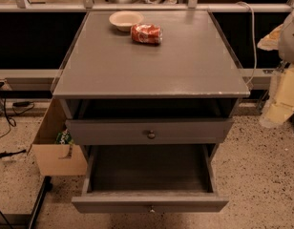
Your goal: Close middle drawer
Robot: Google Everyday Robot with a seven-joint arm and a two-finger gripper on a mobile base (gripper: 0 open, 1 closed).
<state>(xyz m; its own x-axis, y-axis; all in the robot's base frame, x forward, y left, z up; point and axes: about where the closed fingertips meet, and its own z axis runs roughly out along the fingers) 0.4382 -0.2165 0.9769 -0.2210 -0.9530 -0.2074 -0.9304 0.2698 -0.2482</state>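
— What holds what here?

— The bowl [126, 19] on the cabinet top [152, 66] shows only its pale inside. A red can [146, 33] lies on its side just beside it. On the floor to the left, a cardboard box [56, 159] holds something green [64, 137], too small to make out.

— And the middle drawer [113, 203]?

— It is pulled far out toward the camera, low in the view. Its box shows a bare grey bottom, and a small knob [151, 208] sits at the centre of its front. The upper drawer [113, 131], with a darker knob [151, 134], sits above it, far less out.

— Where is the gripper [280, 101]?

— It is a pale shape at the right edge, beside the cabinet. It is higher than the middle drawer, off to its right and well apart from it. It is open.
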